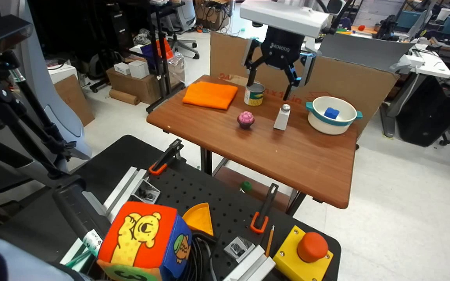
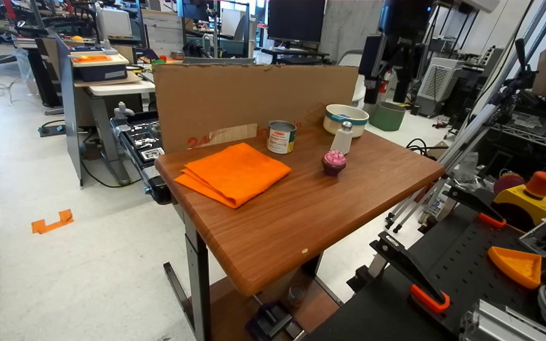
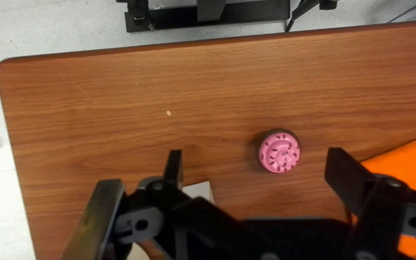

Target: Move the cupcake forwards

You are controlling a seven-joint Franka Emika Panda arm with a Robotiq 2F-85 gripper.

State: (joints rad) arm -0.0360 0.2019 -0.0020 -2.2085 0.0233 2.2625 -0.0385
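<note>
The cupcake is a small toy with a pink swirled top and a dark brown base. It stands upright on the brown table (image 1: 287, 156) in both exterior views, as the cupcake (image 1: 245, 120) and again as the cupcake (image 2: 334, 162). My gripper (image 1: 268, 90) is open and empty, raised above the back part of the table. In the wrist view the cupcake (image 3: 279, 152) shows from above, between the two spread fingers (image 3: 253, 153) in the picture, with its pink top uncovered. The fingers do not touch it.
A white shaker (image 1: 282, 118) stands close to the cupcake. A white and teal bowl (image 1: 324, 121) holds a blue object (image 1: 331, 113). A can (image 2: 281, 138) and a folded orange cloth (image 2: 237, 173) lie to the other side. A cardboard panel (image 2: 254, 90) stands along the table's back edge.
</note>
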